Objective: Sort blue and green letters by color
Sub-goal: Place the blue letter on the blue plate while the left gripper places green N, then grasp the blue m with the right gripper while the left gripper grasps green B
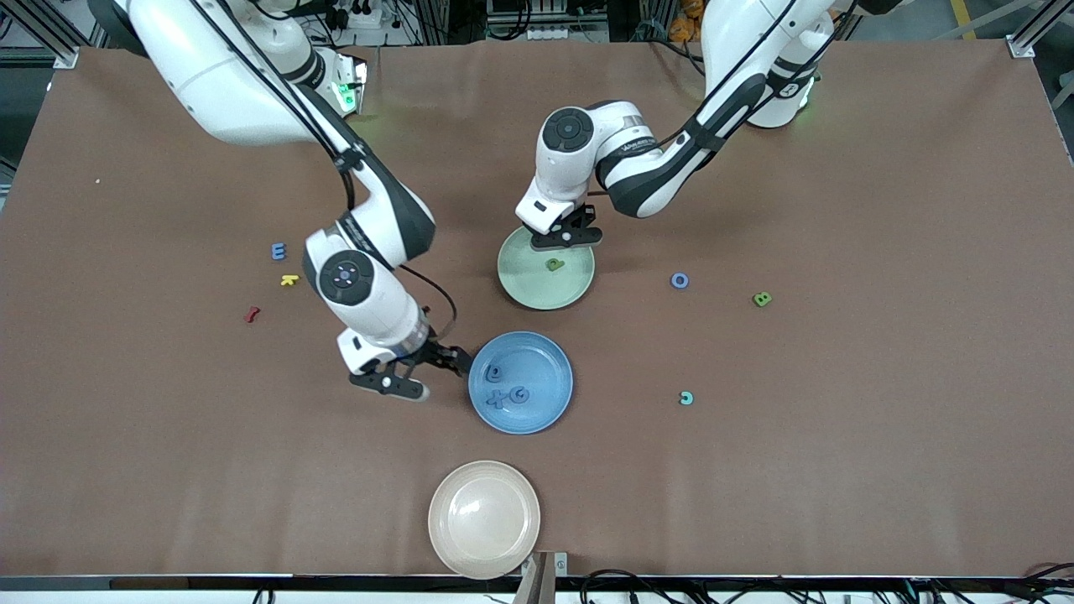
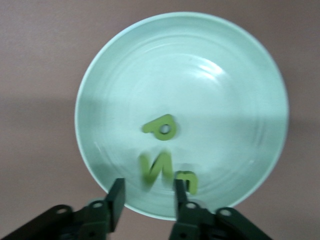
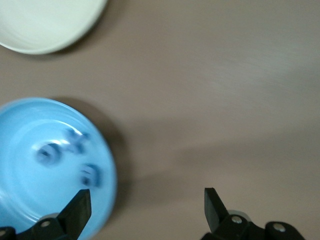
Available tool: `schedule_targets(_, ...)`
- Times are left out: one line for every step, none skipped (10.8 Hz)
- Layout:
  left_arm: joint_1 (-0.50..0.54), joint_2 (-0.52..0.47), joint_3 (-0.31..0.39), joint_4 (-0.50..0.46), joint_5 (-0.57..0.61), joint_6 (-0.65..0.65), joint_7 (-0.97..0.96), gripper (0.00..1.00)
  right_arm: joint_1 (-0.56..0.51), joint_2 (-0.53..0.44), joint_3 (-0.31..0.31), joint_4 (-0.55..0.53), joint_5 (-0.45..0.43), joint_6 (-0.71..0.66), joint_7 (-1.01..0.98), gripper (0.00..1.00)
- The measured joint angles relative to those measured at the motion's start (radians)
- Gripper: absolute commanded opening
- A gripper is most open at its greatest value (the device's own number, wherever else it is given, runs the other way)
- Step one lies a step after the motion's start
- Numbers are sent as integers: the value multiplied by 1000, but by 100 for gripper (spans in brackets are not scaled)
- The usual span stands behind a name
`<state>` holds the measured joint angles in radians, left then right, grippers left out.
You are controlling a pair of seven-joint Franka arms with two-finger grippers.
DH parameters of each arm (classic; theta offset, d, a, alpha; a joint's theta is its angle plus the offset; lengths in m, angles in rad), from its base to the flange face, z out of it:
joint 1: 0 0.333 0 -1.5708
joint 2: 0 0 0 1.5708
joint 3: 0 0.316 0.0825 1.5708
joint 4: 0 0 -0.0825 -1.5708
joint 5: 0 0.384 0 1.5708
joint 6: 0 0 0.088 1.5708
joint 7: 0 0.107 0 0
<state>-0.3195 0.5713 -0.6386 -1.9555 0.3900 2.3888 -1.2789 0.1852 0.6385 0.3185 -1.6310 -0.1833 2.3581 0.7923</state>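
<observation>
A green plate [image 1: 524, 289] holds an olive green P [image 1: 555, 264]. In the left wrist view the plate [image 2: 225, 100] shows the P [image 2: 161, 127], a green N [image 2: 156, 170] and a third green letter [image 2: 189, 181]. My left gripper [image 1: 566, 236] is open and empty over that plate's rim [image 2: 149, 200]. A blue plate [image 1: 545, 361] holds three blue letters [image 1: 503, 387]. My right gripper [image 1: 419, 371] is open and empty just beside it, toward the right arm's end [image 3: 146, 200]. Loose on the table are a blue E [image 1: 278, 251], a blue O [image 1: 680, 280] and a green B [image 1: 762, 299].
A cream plate [image 1: 484, 518] stands near the front edge and shows in the right wrist view [image 3: 45, 25]. A yellow K [image 1: 289, 280] and a red squiggly piece [image 1: 251, 315] lie near the E. A small teal letter [image 1: 686, 398] lies toward the left arm's end.
</observation>
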Motion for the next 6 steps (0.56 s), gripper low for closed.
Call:
schedule_targets(2,5,2,2,0,-19,1,100,-36,-63,10,-87,0,-53,-46,100)
schedule_targets(5,7,4,4,0,-30,1,100,-69,-120,18,-161,0,-126,-93,100)
schedule_targets(11,7,9,7,0,-45,11,100,-99,-167,26,-215,0,-196,-123,100)
schedule_targets(22,8,18,11,0,-57,39,100,-121,-203,31,-258,0,-250,-141,100)
schedule_targets(47,8,25,14,0,-65,66,100,-139,-239,35,-303,0,-277,-159,100)
schedule_targets(86,8,30,17,0,-71,101,100,-167,-280,42,-360,0,-286,-209,100)
